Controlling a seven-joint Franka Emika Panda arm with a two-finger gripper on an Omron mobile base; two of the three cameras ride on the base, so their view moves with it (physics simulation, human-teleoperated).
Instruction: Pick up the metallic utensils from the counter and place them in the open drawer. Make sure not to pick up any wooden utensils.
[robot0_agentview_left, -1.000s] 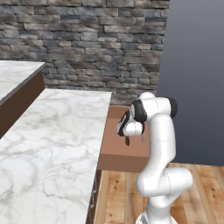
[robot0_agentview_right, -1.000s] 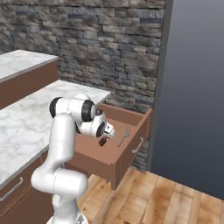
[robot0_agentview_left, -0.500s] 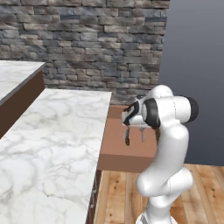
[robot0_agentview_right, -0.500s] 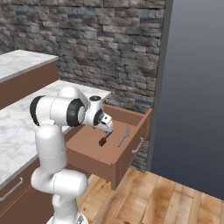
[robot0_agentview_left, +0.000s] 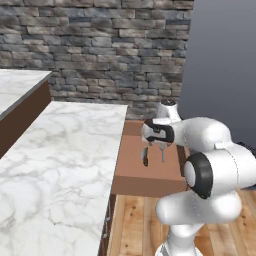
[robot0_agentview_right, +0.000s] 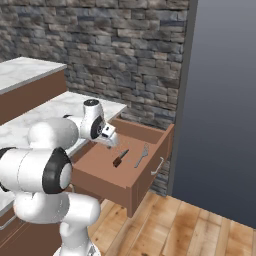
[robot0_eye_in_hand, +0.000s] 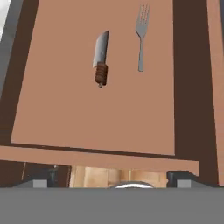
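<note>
Open drawer beside marble counter holds knife and fork, lying side by side, apart, on drawer floor. Gripper above drawer, jaws spread wide, empty. Judged: metal pieces stowed; visible counter carries no utensils; task near complete.

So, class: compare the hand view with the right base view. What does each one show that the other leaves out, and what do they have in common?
Hand view alone: the gripper's two dark fingertips set wide apart with nothing between them, looking straight down into the drawer. Right base view alone: the stone wall, the marble counter, the dark tall panel and the drawer's handle. Both: the open drawer with a knife and a fork lying side by side, apart, on its bottom.
</note>
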